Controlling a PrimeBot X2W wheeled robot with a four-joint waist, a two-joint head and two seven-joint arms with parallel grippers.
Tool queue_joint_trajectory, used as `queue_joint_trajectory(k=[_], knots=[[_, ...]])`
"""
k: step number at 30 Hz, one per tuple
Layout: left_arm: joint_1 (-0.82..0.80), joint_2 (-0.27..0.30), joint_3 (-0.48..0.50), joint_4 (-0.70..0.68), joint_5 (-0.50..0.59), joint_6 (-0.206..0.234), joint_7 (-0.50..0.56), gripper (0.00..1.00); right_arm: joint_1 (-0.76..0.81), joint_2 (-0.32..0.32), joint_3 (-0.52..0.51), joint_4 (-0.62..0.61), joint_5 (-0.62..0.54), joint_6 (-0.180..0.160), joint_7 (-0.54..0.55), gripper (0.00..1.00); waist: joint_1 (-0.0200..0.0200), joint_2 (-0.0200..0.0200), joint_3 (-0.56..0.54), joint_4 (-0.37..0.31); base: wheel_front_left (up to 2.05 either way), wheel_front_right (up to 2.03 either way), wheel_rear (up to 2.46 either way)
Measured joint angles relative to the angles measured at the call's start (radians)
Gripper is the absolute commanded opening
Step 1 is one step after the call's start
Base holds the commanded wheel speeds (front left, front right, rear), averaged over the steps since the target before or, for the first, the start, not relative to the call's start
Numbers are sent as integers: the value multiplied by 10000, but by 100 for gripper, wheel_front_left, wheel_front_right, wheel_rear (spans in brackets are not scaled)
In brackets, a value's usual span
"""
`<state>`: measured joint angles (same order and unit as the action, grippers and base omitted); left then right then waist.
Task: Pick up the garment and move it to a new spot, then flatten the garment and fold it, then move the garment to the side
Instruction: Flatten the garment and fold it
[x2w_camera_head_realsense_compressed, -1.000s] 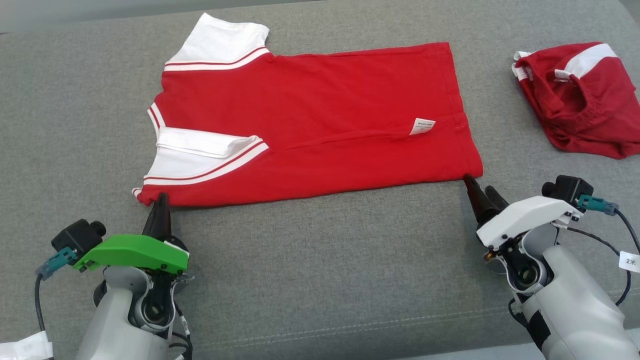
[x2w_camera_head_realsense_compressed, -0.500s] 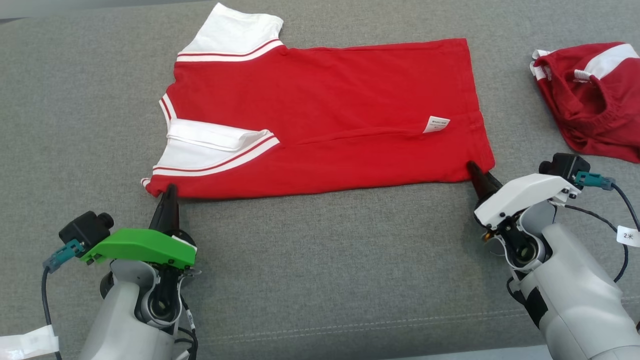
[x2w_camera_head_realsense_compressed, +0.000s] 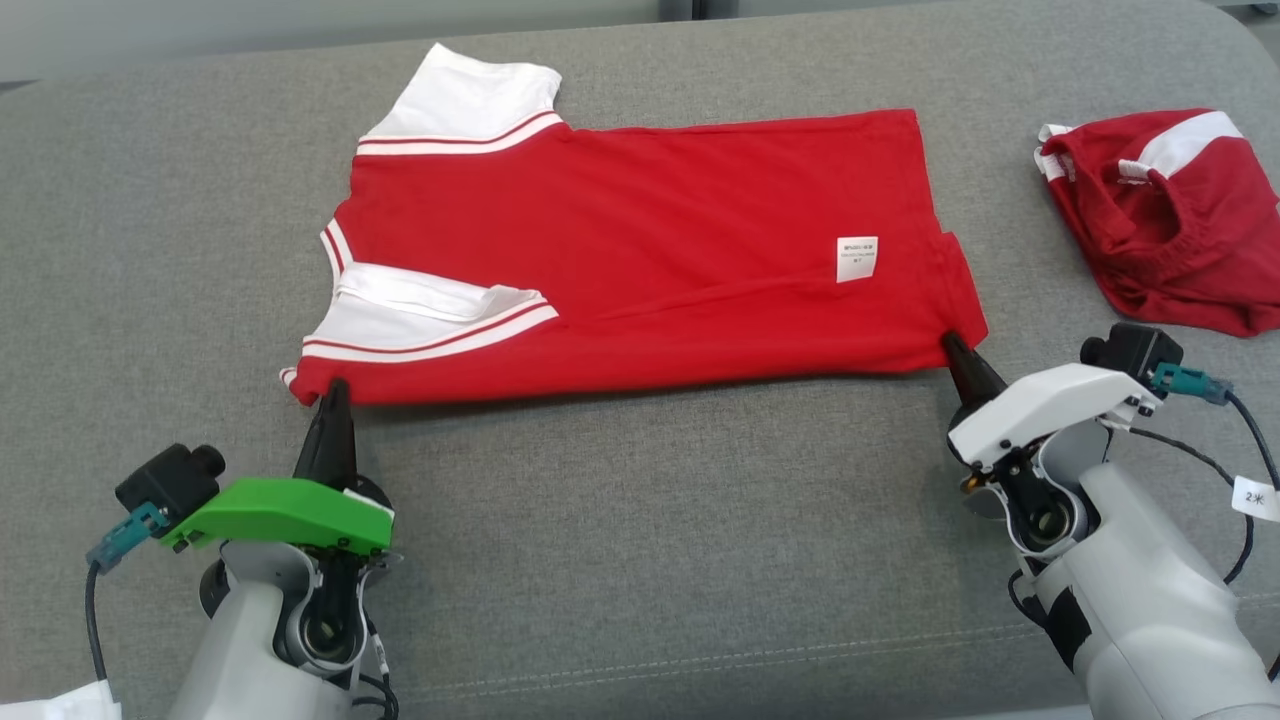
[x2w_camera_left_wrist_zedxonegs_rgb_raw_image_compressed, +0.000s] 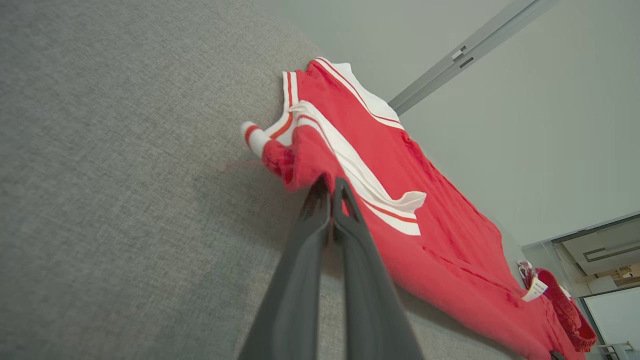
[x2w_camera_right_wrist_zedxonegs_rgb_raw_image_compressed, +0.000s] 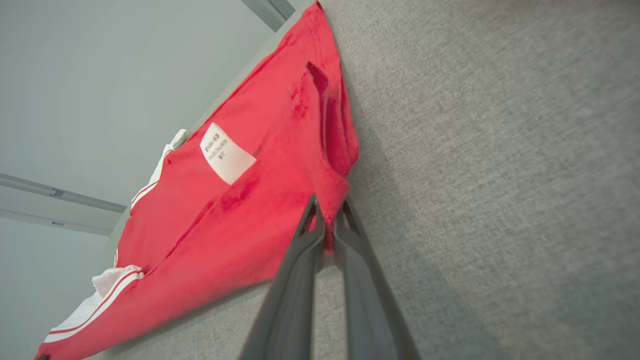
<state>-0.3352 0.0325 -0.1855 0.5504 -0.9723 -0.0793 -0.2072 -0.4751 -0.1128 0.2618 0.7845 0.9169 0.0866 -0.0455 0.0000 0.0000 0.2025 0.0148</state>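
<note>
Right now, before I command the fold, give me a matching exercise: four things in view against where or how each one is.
Things:
1. left tool
2. right tool
3. white label
4. crumpled red garment

Place or state:
A. lying apart at the far right of the grey cushion
B. shut on the hem corner of the red shirt
C. shut on the shirt's sleeve-end corner
D. on the shirt's body, near the hem

Pairs: 1-C, 2-B, 3-D, 4-A.

Red-and-white shirt (x2w_camera_head_realsense_compressed: 640, 250) folded lengthwise
</note>
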Motion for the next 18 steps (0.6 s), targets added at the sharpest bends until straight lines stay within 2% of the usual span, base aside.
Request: queue_joint_trajectory(k=[7, 18], knots=[[792, 0, 119, -374, 6, -56, -153, 0, 781, 90, -38, -376, 174, 186, -431, 0, 0, 0, -388, -117, 0, 0, 0], [2354, 8, 320, -1434, 4, 10, -328, 0, 2170, 90, -21, -1323, 276, 274, -744, 0, 0, 0, -989, -429, 0, 0, 0]])
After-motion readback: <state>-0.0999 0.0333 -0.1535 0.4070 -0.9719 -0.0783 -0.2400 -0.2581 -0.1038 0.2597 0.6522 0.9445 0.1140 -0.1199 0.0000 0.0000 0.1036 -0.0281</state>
